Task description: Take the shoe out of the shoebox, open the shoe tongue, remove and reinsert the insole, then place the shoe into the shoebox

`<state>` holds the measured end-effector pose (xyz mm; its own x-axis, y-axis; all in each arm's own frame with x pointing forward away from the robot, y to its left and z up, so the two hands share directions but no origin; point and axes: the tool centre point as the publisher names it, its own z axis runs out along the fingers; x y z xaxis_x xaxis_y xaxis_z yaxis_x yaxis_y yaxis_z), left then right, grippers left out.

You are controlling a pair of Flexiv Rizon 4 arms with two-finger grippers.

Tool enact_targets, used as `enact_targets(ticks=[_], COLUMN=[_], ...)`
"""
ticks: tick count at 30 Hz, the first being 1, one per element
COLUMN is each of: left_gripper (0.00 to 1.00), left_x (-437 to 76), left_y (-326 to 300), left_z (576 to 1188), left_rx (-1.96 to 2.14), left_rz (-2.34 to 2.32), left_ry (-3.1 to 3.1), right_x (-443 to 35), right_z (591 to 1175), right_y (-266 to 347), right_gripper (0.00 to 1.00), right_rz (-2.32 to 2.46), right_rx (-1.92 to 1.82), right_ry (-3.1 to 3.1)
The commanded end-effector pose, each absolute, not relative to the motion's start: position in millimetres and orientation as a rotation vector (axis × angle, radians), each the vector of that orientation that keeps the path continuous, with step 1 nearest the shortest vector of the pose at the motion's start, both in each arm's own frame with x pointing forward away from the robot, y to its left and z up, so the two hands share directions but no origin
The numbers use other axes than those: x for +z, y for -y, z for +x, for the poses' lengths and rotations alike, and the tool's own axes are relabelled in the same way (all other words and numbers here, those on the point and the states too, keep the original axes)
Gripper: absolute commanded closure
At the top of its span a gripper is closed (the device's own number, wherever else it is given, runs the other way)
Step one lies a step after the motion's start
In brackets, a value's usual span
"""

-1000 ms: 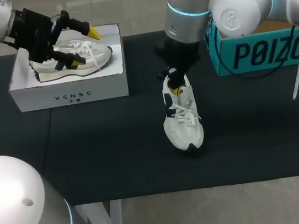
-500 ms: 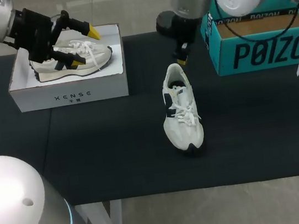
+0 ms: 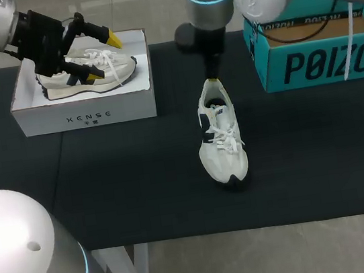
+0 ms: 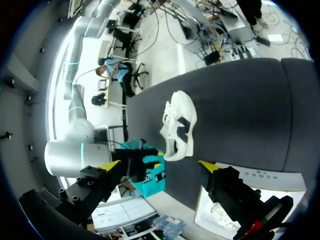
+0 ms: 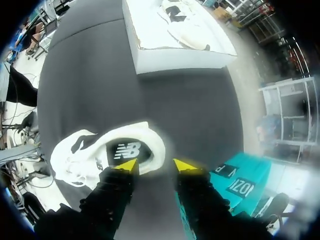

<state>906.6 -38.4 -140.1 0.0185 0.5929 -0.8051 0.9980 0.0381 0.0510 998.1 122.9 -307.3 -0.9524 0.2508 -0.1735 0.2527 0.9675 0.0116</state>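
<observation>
So the black table takes up most of the head view. There's an open teal box at the far right and a white shoebox at the far left, well apart from each other. The white shoe isn't in either box. It sits upright on the cloth around the middle, toe pointing to the near edge, laces done up, heel toward the far side. A second shoe lies on its side inside the white shoebox. The left gripper hangs over that boxed shoe with its fingers spread wide, nothing between them. The right gripper is right above the white shoe's heel, fingers released: one tip over the heel rim, the other just past it, not clamping anything.
</observation>
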Motion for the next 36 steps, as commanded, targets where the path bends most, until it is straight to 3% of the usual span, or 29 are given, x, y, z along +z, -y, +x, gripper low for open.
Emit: enact_targets(ticks=[1, 7, 13, 18, 21, 22, 23, 36], left_gripper=[0.00, 0.00, 0.00, 0.00, 0.00, 0.00, 0.00, 0.00], left_x=[-140, -140, -140, -140, -140, -140, -140, -140], left_y=[38, 38, 38, 38, 38, 38, 38, 38], left_z=[907, 907, 907, 907, 907, 907, 907, 907], left_rx=[-0.770, -0.770, -0.770, -0.770, -0.770, -0.770, -0.770, -0.770], left_rz=[1.634, 1.634, 1.634, 1.634, 1.634, 1.634, 1.634, 1.634], left_ry=[-1.652, -1.652, -1.652, -1.652, -1.652, -1.652, -1.652, -1.652], right_x=[-327, -349, -371, -393, -403, -404, -403, -307], right_z=[1014, 1024, 1026, 1026, 1024, 1024, 1023, 995], right_y=[-127, -125, -122, -121, -121, -120, -118, -118], right_gripper=[0.52, 0.45, 0.28, 0.25, 0.55, 0.71, 1.00, 1.00], right_rz=[0.355, 0.325, 0.282, 0.299, 0.325, 0.349, 0.360, 0.427], right_rx=[-0.036, -0.054, -0.067, -0.082, -0.114, -0.116, -0.109, -0.050], right_ry=[-2.977, -3.001, -3.047, -3.101, -3.115, -3.119, -3.126, -3.049])
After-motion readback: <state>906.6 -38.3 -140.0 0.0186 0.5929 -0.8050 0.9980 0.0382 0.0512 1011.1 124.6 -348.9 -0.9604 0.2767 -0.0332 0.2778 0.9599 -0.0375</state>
